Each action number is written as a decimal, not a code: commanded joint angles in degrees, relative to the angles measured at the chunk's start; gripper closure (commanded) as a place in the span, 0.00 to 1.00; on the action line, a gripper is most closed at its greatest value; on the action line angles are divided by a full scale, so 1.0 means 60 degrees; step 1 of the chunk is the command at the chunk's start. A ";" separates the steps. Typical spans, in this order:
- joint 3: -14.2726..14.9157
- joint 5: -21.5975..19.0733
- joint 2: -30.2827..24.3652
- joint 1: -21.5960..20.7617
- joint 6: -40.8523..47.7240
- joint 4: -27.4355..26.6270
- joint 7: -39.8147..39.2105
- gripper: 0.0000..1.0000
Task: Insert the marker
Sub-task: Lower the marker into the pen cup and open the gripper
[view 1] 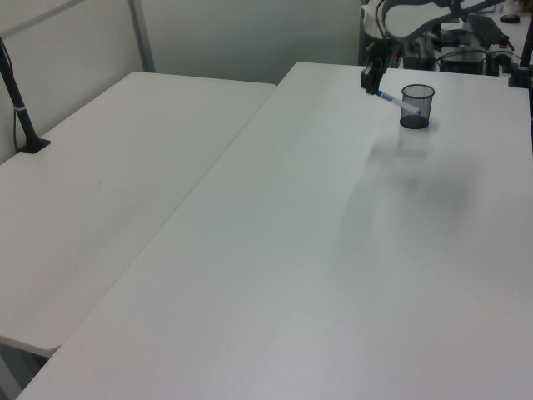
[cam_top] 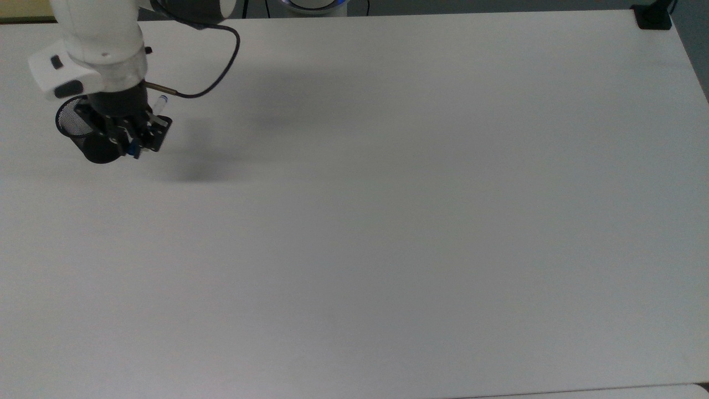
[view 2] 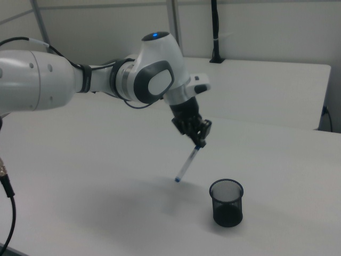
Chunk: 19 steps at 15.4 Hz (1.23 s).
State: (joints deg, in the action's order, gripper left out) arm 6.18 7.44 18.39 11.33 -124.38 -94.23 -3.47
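Aloft, fingers (view 2: 199, 140) gripping tilted marker (view 2: 187, 164), black mesh cup (view 2: 226, 202) near on bare white table (view 2: 106, 170)

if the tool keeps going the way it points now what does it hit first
Probably the bare table. The tool points down, tilted at an angle to the marker it holds, whose lower tip hangs short of the mesh cup; depth is unclear.
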 commanded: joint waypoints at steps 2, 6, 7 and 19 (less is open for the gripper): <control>0.0420 -0.0157 -0.0604 0.0499 -0.1371 -0.0262 -0.0197 0.84; 0.0874 -0.0128 -0.0546 0.0734 -0.2543 -0.0422 -0.0300 0.84; 0.0889 -0.0128 -0.0531 0.0792 -0.2778 -0.0524 -0.0300 0.84; 0.0875 -0.0040 -0.0135 0.0852 -0.3381 -0.1038 -0.0242 0.41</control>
State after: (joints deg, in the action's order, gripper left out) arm 11.13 7.45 18.42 16.96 -143.52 -98.36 -4.05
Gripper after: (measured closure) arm 0.731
